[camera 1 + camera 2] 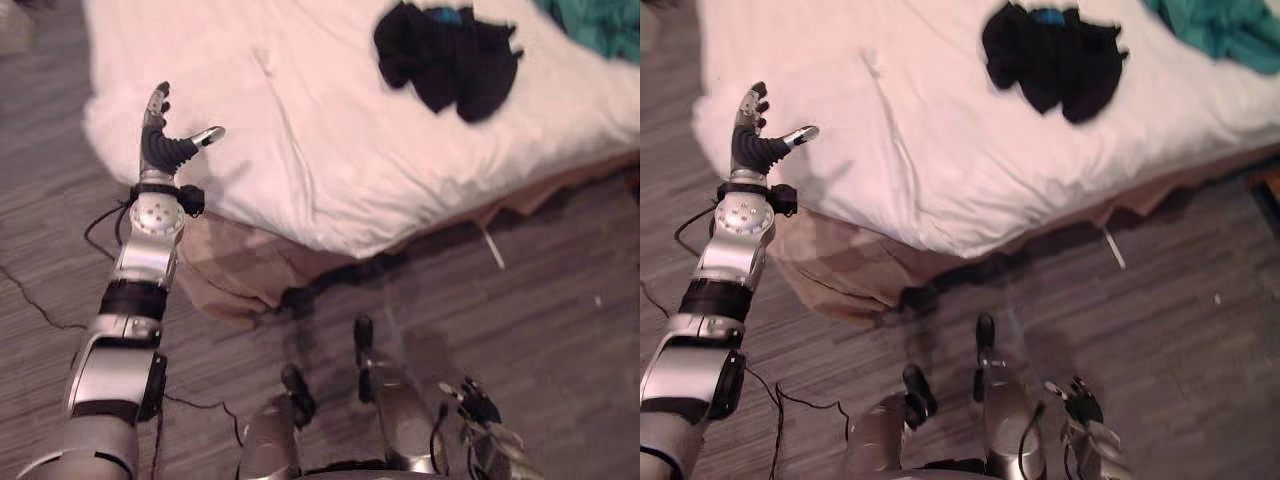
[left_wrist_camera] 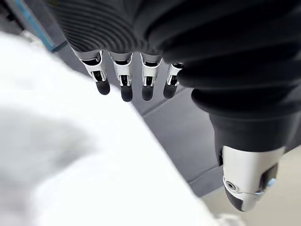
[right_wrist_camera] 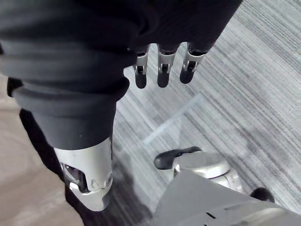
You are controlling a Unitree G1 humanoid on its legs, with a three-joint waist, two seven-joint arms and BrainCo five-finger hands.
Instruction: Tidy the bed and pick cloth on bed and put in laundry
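Eye views: you see left hand at left of frame, raised at duvet corner, fingers straight, thumb spread wide, holding nothing. Black cloth lies on duvet at upper centre, well apart from that hand. Right eye view gives you more of teal cloth at upper right. Left wrist view: fingertips beside duvet edge; contact, you cannot tell. Right wrist view: right hand over floor, fingers straight, empty.

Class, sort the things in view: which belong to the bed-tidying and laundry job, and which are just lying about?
Job: duvet, black cloth, teal cloth, left hand.
Lying about: white strip on the floor.
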